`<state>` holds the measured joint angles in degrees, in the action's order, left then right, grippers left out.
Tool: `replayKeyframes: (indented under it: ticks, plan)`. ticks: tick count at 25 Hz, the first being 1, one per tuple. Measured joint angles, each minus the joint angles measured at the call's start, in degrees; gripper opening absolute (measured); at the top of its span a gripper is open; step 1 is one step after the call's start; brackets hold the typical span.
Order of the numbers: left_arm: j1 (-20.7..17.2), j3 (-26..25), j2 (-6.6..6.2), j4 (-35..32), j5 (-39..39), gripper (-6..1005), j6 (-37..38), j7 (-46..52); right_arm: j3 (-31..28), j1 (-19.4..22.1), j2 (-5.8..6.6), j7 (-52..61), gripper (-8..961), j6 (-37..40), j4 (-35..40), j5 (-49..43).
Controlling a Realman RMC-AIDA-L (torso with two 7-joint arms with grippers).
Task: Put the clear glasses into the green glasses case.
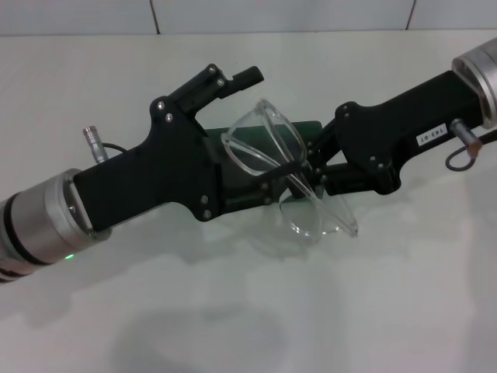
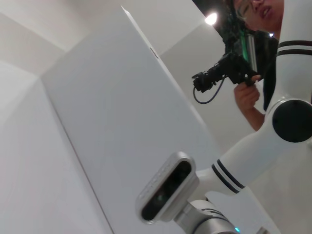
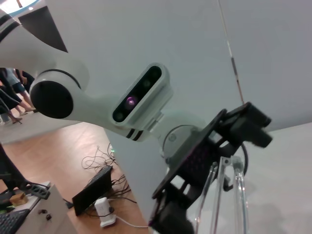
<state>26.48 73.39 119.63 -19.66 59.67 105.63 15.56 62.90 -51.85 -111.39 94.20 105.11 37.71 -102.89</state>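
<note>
Left pincer (image 3: 243,127) black, touching clear glasses (image 3: 229,195); head camera (image 3: 139,95) behind.

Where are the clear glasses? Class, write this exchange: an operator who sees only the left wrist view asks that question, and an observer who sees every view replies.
Observer: In the head view, the clear glasses sit between the two arms, tilted.
Operator: Which claw holds them?
Observer: The right claw looks pinched on the frame, near the middle.
Operator: Where is the case?
Observer: Only a strip of the green glasses case shows, behind the glasses. The left claw and its arm hide the rest, so I cannot tell whether the case is open.
</note>
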Motion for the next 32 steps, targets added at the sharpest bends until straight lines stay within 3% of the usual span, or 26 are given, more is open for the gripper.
replayKeyframes:
  ticks: [10,14,17,20,22,26,32]
  plan:
    - [-0.06,0.00,0.08,0.64,-1.26,832,0.01,-0.50,-0.21,0.08,-0.01,0.02,119,0.67,0.00,-0.29]
    - [-1.02,0.00,0.04,1.24,-3.80,831,0.58,-0.50,-0.32,1.29,-0.04,0.00,119,-4.66,0.79,-0.36]
    - [-3.42,0.00,0.00,1.31,-9.10,831,0.98,0.12,0.19,2.38,-1.22,0.01,120,-12.31,3.62,-2.51]
    - [-5.02,-0.01,0.03,2.40,-15.97,830,0.45,2.60,0.80,2.55,-3.69,1.20,120,-19.64,8.46,-8.85]
    - [-5.34,0.00,-0.22,4.05,-20.00,830,-0.46,5.40,4.53,2.16,-4.54,4.11,120,-24.32,12.20,-12.97]
    - [-5.62,0.00,-0.87,6.21,-25.02,829,-3.88,9.53,18.55,1.02,-4.24,12.61,121,-32.73,18.06,-18.56]
    - [-5.90,0.00,-0.78,7.12,-26.70,829,-7.41,10.15,35.24,0.67,-4.73,22.34,121,-42.54,23.57,-28.45]
